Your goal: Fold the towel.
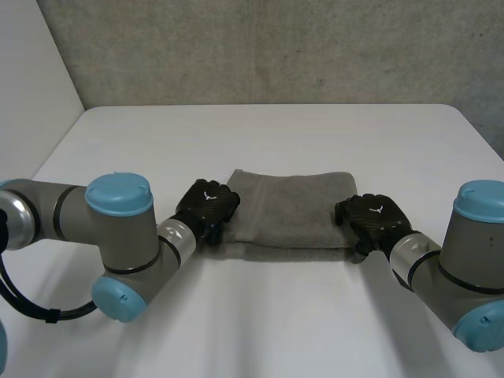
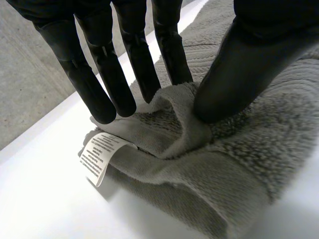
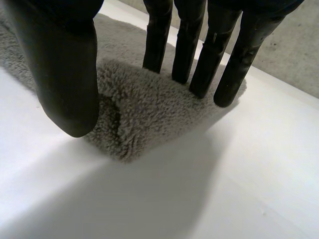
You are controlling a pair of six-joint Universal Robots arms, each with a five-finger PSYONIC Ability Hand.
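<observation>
Towel [image 1: 291,209] on table [image 1: 276,134], left hand [image 1: 206,205] pinching its labelled corner, right hand [image 1: 372,216] fingers [image 3: 185,45] straight atop another.

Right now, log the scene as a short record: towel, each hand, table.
towel: grey, already in layers, lying flat
table: white, towel near its middle
label: white, at the towel corner by the left hand
left hand: at the towel's near left corner, thumb and straight fingers pinching a ridge of cloth
right hand: at the near right corner, straight fingers on the cloth, thumb beside the corner, no pinch seen
</observation>
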